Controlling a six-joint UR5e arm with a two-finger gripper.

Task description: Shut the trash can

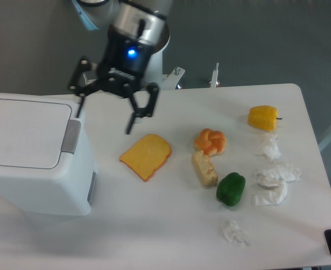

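While its flat lid lies down flush, the trash can (36, 163) sits at the left edge of the table (171, 225), its grey latch facing right. Just right of it and farther back, the gripper (104, 112) hangs above the tabletop with its 2 fingers spread wide apart, holding nothing, a blue light glowing on its body. Right of the bin lies a slice of bread (146, 156), then a bun (211, 140), a pale food piece (204, 169) and a green pepper (231, 189). At the far right are a yellow pepper (263, 117) and crumpled tissues (275, 183).
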